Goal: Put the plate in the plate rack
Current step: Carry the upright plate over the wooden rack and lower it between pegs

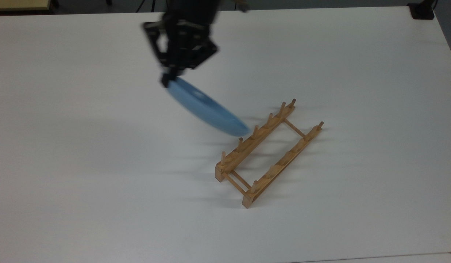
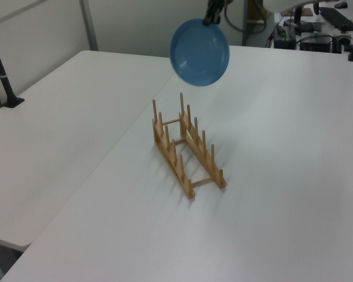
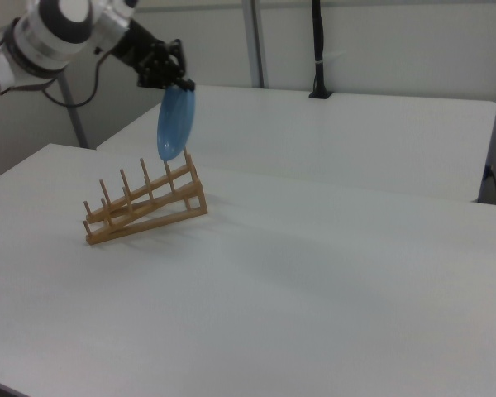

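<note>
1. Near field: the plate rack (image 1: 268, 153) sits flat on the white table (image 1: 101, 182), slots empty, pegs upright; nothing rests between its two rails. Insertion not yet done.
2. Above the rack's far end: the plate (image 2: 199, 43) hangs on edge in the air, clear of the table and, in the right view, just above the end pegs without touching them (in the top view its lower rim merely overlaps the nearer rail).
3. The gripper (image 3: 182, 84) pinches the plate at its upper rim, fingers pressed against either face, so the plate dangles below it close to vertical.
4. Progress, as a judgement: pick-up and lift are finished, transport is nearly so. Left to do: line the plate up crosswise to the rails, lower it between two pairs of pegs, release.
5. Surface: plain matte white tabletop, only faint shadows under the rack.
6. Farther off: a second white table (image 2: 53, 117) abuts the first, with a black clamp post (image 2: 1, 73) at its edge in the left view.
7. Background: pale partition walls, cables and desk equipment (image 2: 317, 29) at the left view's top right.
</note>
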Tool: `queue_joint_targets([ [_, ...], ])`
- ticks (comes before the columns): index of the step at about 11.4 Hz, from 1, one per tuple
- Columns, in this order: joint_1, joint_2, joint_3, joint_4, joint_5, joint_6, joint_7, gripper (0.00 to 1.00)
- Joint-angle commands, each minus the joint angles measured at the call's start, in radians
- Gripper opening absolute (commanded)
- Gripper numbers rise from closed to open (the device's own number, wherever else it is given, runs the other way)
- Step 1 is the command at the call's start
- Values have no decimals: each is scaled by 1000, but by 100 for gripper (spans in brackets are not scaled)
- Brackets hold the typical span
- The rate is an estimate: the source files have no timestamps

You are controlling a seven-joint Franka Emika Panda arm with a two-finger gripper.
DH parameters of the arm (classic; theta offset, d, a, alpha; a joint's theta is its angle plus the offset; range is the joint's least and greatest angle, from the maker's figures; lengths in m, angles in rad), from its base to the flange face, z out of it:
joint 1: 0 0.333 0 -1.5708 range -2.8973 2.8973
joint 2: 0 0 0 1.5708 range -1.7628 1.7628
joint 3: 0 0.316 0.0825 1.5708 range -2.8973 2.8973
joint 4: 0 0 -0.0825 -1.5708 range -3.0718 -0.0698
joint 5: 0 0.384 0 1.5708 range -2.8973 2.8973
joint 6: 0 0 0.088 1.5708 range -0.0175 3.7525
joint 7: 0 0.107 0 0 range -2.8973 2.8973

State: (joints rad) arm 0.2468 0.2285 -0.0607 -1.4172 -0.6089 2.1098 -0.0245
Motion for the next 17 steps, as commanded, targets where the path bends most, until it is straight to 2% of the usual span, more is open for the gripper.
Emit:
queue_joint_targets([
  [1,35,6,97,-40,-211,13,220,0],
  [3,54,9,131,-75,-276,-22,256,0],
  [6,68,31,156,-89,-282,-57,262,0],
  [8,95,46,157,-111,-308,-74,294,0],
  [10,97,64,192,-129,-360,-91,322,0],
  [14,97,78,220,-152,-370,-97,363,0],
  [15,97,86,223,-154,-370,-97,383,13],
  [16,97,94,228,-154,-370,-96,412,33],
  [17,97,97,228,-154,-368,-87,457,73],
])
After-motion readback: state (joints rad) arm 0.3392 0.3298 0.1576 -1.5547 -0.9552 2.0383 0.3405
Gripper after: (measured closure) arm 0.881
